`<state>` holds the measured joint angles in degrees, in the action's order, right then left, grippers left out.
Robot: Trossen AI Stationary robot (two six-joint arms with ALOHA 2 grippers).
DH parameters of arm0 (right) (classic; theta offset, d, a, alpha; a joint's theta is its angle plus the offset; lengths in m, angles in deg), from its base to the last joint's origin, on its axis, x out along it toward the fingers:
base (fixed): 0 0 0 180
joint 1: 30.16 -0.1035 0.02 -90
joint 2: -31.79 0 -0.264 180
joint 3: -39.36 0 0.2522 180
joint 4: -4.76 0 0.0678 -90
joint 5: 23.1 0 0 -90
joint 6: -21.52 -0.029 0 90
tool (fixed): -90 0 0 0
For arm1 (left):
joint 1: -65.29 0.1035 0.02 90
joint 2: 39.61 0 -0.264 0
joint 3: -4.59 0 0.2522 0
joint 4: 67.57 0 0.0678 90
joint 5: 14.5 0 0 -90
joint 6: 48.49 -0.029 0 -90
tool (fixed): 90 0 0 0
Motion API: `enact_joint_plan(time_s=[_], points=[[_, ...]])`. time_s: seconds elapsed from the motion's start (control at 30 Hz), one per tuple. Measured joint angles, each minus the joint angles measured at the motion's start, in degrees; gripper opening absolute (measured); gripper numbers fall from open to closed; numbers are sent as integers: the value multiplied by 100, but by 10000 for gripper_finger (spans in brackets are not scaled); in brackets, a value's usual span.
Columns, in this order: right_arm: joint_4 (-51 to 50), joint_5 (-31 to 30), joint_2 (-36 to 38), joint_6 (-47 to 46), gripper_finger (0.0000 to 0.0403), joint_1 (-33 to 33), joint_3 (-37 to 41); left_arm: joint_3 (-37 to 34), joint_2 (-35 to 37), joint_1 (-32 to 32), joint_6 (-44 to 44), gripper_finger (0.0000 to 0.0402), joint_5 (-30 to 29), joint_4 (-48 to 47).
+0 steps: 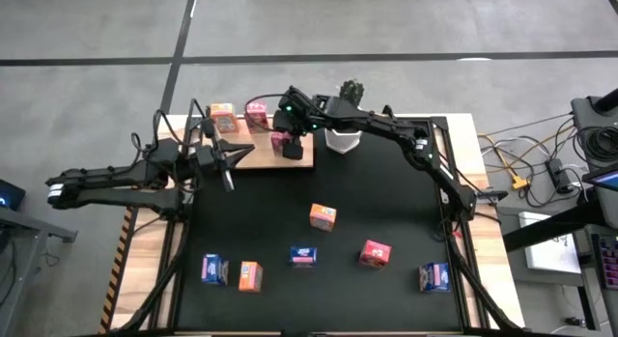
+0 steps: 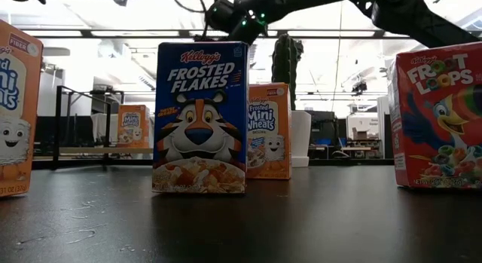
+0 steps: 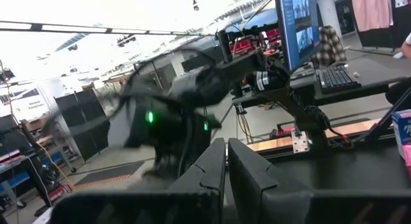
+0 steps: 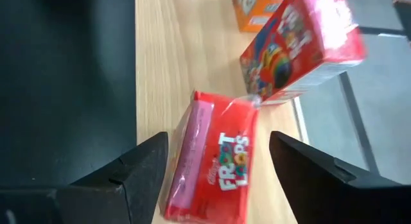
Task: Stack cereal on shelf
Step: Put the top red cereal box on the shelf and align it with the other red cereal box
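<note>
The shelf's light-wood board (image 1: pixel 253 154) lies at the far left of the black mat. On it stand an orange cereal box (image 1: pixel 222 115) and a pink-red box (image 1: pixel 257 112). A second pink-red Froot Loops box (image 4: pixel 215 163) stands upright on the board. My right gripper (image 4: pixel 218 139) is open just above it, one finger on either side with a gap to each; it also shows in the high view (image 1: pixel 290 144). My left gripper (image 1: pixel 228 155) is shut and empty, hovering at the board's near left corner. Several more boxes stand on the mat, among them an orange one (image 1: pixel 323 216).
A white pot (image 1: pixel 343 139) with a cactus stands just right of the board, under my right arm. Blue (image 1: pixel 212 269), orange (image 1: pixel 250 276), blue (image 1: pixel 303 256), pink-red (image 1: pixel 375 253) and blue (image 1: pixel 435 276) boxes stand along the mat's near part. Thin black posts rise at the board's edges.
</note>
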<state>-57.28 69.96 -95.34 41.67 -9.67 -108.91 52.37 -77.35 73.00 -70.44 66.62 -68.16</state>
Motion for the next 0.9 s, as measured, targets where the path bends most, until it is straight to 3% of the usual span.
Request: enact_joint_plan(time_s=[0.2,0.4,0.63,0.9], points=[[-271,39,485,-2,245,-147,-9,0,-196,0,132,2,-4,15],[-398,571,1071,36,182,-275,376,195,-544,0,211,1,-94,-278],[868,641,2247,54,107,-483,2377,846,-1281,54,285,1,-105,-1511],[2878,592,3649,45,60,-638,4900,1693,-2414,635,280,1,-105,-2513]])
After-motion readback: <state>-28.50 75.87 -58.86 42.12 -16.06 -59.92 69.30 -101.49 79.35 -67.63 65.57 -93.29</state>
